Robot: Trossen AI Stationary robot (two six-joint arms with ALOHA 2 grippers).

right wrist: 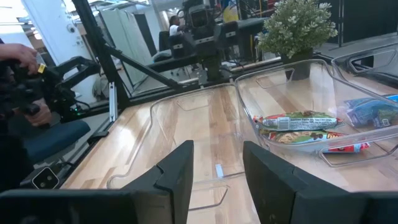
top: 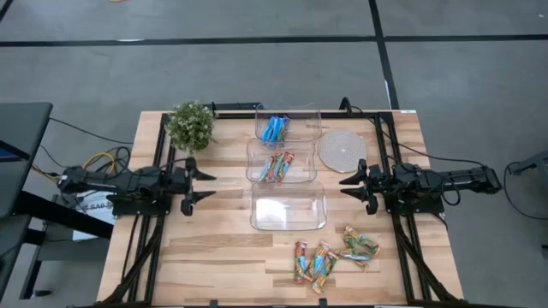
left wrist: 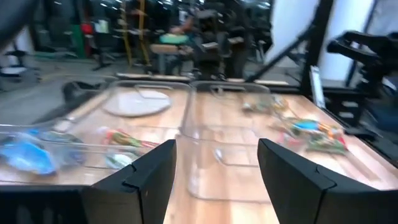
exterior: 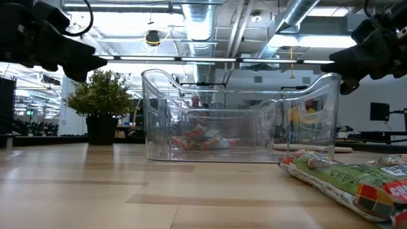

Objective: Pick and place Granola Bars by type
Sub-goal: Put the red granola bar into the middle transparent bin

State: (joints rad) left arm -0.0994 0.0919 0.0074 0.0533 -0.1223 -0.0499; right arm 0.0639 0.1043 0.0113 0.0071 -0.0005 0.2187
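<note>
With both the left end effector [top: 199,187] and right end effector [top: 353,182] released and empty above the desk [top: 214,257], the loose Granola Bars [top: 330,257] overlap at the near right, so one grasp may lift two types together.

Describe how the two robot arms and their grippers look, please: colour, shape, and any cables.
Both arms are black, built of blocky jointed segments. The left gripper and the right gripper each end in two dark, pointed, wedge-shaped fingers. Yellow and dark cables trail behind the left arm; a dark cable runs from the right arm.
</note>
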